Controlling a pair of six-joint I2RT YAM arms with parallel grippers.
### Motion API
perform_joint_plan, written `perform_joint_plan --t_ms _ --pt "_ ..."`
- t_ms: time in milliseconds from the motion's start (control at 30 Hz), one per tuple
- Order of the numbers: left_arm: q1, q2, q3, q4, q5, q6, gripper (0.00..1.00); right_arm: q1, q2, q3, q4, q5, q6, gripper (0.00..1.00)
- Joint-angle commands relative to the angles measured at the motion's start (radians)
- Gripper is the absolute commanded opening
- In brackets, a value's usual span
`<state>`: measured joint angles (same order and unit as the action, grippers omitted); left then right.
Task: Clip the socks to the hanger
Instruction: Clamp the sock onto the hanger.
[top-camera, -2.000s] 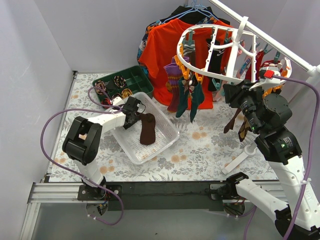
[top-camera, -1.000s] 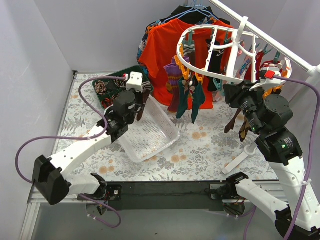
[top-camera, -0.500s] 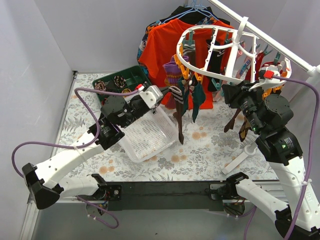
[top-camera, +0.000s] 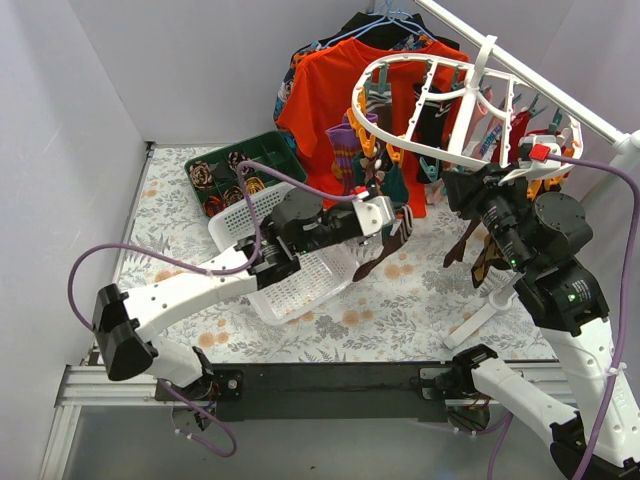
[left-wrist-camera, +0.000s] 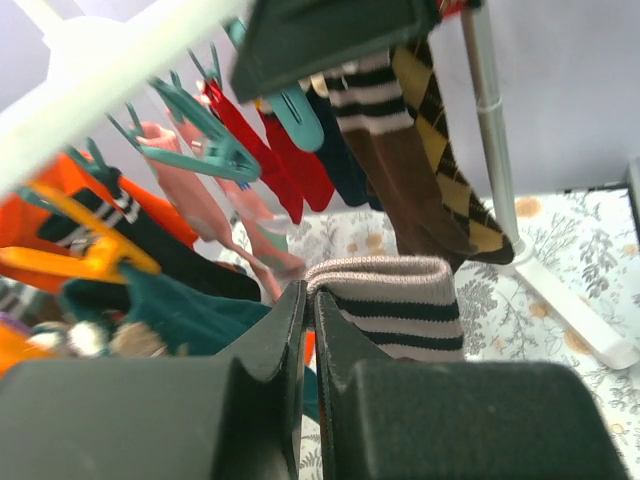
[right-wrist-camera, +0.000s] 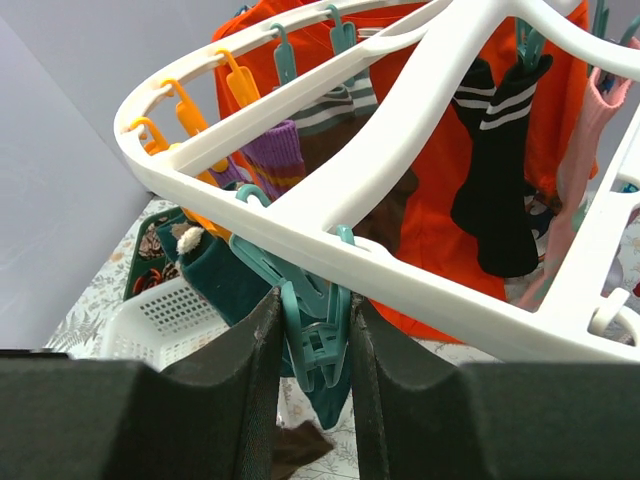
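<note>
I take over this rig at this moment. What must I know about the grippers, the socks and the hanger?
The left gripper is shut on the striped cuff of a brown sock, raised close under the hanger.
The right gripper is shut on a teal clip below the hanger's rim.
Done: the clipped socks hang on the hanger.
Left: the cuff is not yet in that clip. Feed it in, then release both.

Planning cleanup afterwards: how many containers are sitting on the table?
2. A white perforated plastic basket sits centrally; a dark green plastic compartment tray holding coiled cord bundles lies behind it, to its left. More might be hidden.
</note>
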<state>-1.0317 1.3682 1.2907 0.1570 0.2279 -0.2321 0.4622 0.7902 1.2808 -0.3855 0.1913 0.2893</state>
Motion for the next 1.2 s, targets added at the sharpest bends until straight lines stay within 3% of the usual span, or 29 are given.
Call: perform_joint_plan --t_ms 0,400,1167 --pt "-0.019 0.058 0.081 0.024 -0.076 0.042 0.00 0.000 -0.017 0.015 0.050 -0.042 -0.007 0.01" --pt "-0.028 0.212 0.212 0.049 -0.153 0.060 0.00 0.000 -0.019 -0.005 0.057 -0.084 -0.016 0.01" --pt "-0.039 0.247 0.271 0.059 -0.170 0.045 0.00 0.000 -0.022 -0.029 0.057 -0.079 -0.033 0.01"
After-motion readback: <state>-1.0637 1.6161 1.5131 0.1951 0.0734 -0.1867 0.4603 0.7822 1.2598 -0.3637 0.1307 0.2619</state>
